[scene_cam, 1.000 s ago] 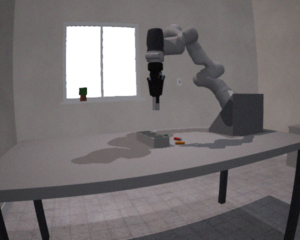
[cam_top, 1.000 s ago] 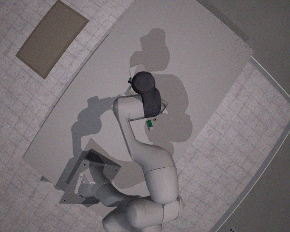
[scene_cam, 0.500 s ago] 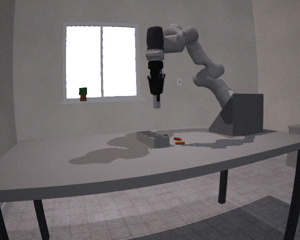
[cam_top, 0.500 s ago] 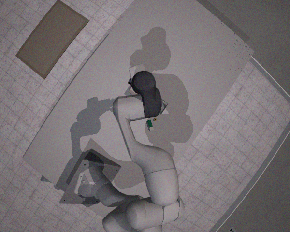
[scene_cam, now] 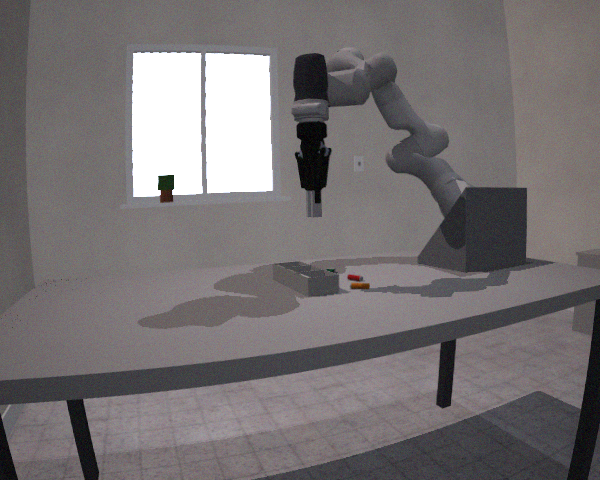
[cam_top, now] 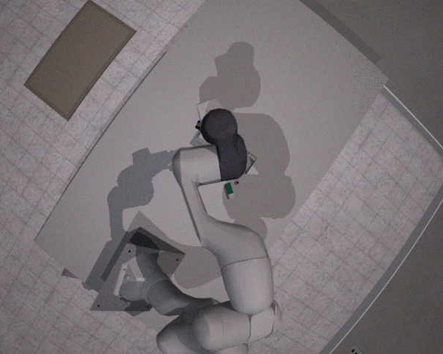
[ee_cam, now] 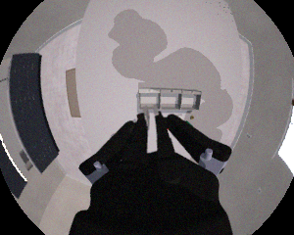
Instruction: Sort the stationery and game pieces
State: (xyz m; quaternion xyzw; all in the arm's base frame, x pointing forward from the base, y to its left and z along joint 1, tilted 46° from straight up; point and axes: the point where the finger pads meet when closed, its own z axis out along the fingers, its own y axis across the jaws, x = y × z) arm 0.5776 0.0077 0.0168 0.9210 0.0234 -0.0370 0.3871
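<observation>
A pale wall with a bright window (scene_cam: 238, 124) stands behind the grey worktop (cam_top: 320, 76) (scene_cam: 160, 351) (ee_cam: 98, 49). The pincer (scene_cam: 314, 215) (ee_cam: 151, 111) points down above the grey three-compartment container (cam_top: 254, 157) (scene_cam: 323, 285) (ee_cam: 159, 101), its fingers nearly together with a slim gap, nothing visible between them. Below and to the side, a red cylinder (scene_cam: 354, 277) and an orange cylinder (scene_cam: 359, 285) lie near the container; a green block (cam_top: 228, 188) (scene_cam: 331, 270) and a small yellow-and-black piece (cam_top: 236, 182) (ee_cam: 192, 117) lie beside it. Bin letters are unreadable.

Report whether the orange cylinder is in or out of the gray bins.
Out: the exterior view shows the orange cylinder on the table, beside the bins.
</observation>
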